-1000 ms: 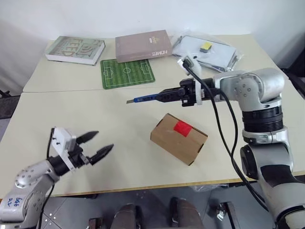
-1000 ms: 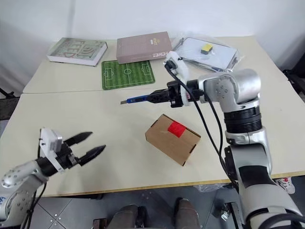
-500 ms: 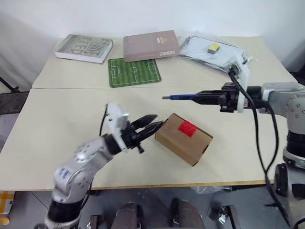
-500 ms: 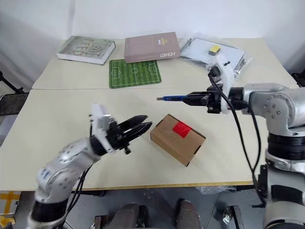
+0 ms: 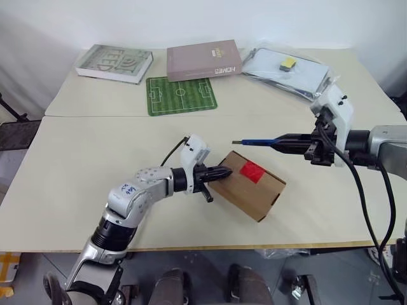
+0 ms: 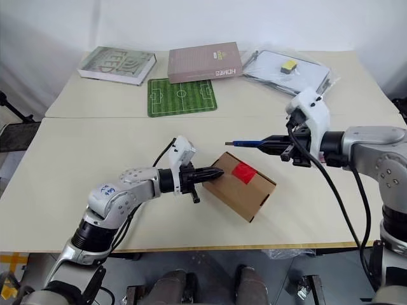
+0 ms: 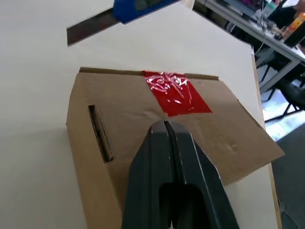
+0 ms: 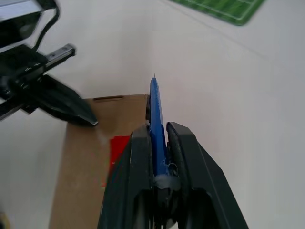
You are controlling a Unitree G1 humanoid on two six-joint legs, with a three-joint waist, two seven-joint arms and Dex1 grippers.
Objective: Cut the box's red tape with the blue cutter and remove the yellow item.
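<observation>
Pale beige counter [image 5: 95, 146] against a white wall; two books, a small green mat and a clear bag lie along the far edge. Near the front middle sits the box [image 5: 248, 185], a small brown carton with its flaps down and the red tape [image 5: 252, 171] stuck over the seam on top. Left gripper [image 5: 219, 172] has its jaws pressed together, tips resting on the box's top panel close to the red tape, apparently bracing it. Right gripper [image 5: 304, 143] has its jaws clamped on the blue cutter [image 5: 259, 141], which points level toward the box, blade tip above the counter just beyond the box's far edge, not touching the tape. Yellow item not visible, presumably inside. Judgement: box looks light and likely to slide or tip under a blade, so the brace matters; cardboard is stiff at edges, soft mid-panel. Tape is thin and glossy, should part easily along the seam. Cutter is slim and could twist in the grip if pushed sideways.
</observation>
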